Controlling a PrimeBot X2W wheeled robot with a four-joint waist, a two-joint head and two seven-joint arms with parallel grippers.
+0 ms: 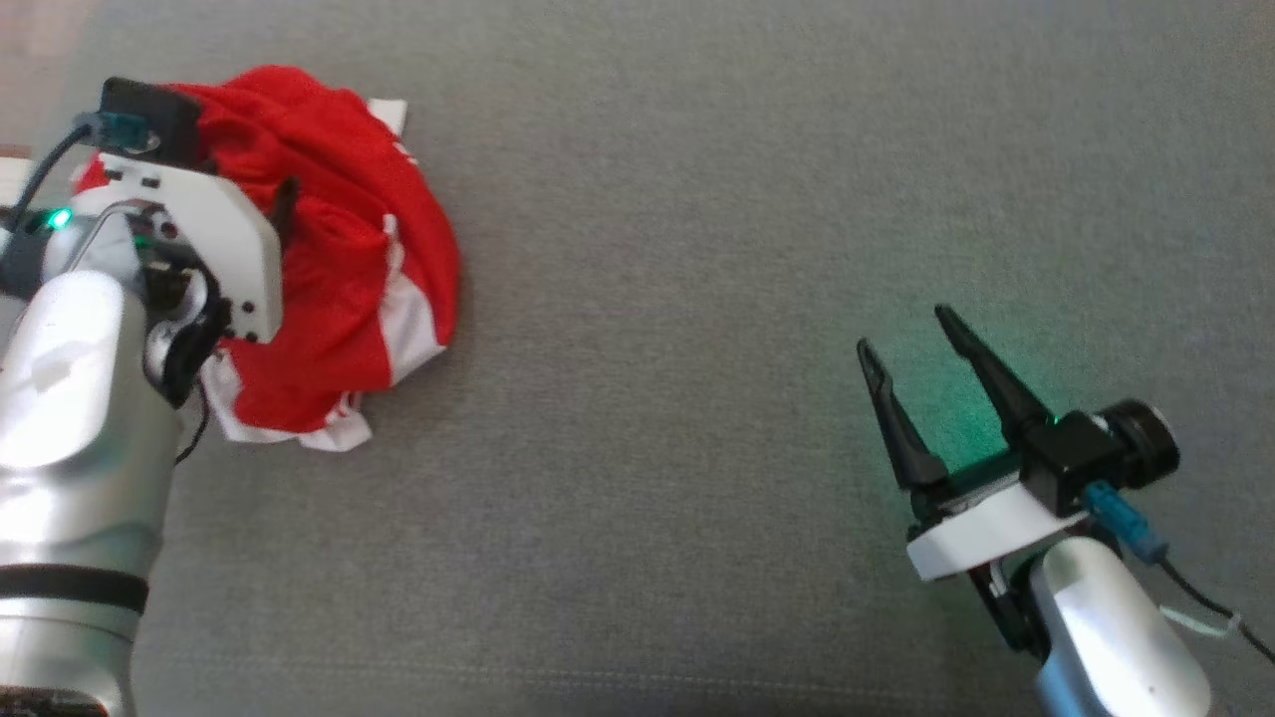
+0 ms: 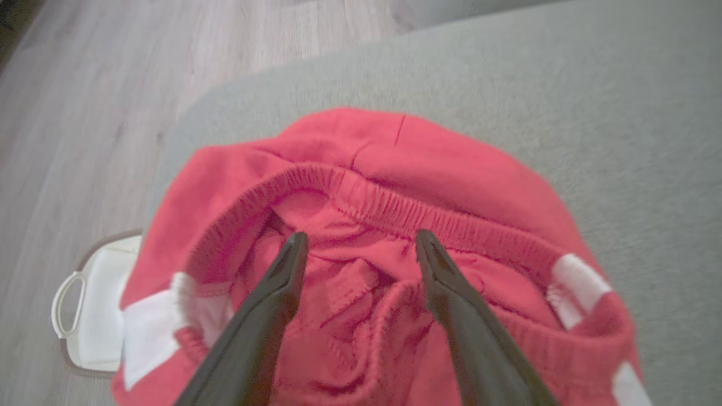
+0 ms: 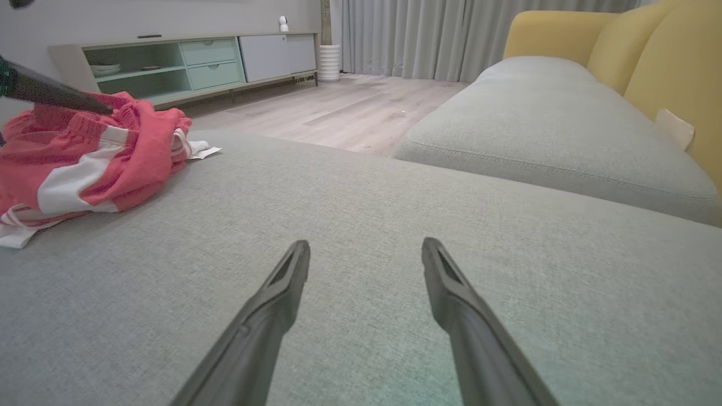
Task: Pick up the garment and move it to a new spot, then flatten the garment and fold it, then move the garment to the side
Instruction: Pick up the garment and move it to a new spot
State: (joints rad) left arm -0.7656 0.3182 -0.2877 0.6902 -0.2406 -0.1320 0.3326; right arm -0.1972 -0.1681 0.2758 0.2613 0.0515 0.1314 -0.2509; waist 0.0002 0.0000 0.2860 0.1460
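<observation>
Currently on step one, no pickup made. Red shorts (image 1: 339, 259) lie bunched at the left edge of the grey cushion (image 1: 697, 299). Left gripper (image 2: 361, 239) is spread wide and empty, just over the waistband (image 2: 395, 211). Right gripper (image 1: 901, 329) is spread wide, empty, well apart. Next, probably: lower, then pinch the fabric.

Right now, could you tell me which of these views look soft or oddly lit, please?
Head view: a green glow tints the grey cushion beside the right gripper; light otherwise even. Left wrist view: the red garment under the left gripper looks soft and washed out. Right wrist view: sharpest and evenly lit, with its fingers blurring towards the bottom edge.
</observation>
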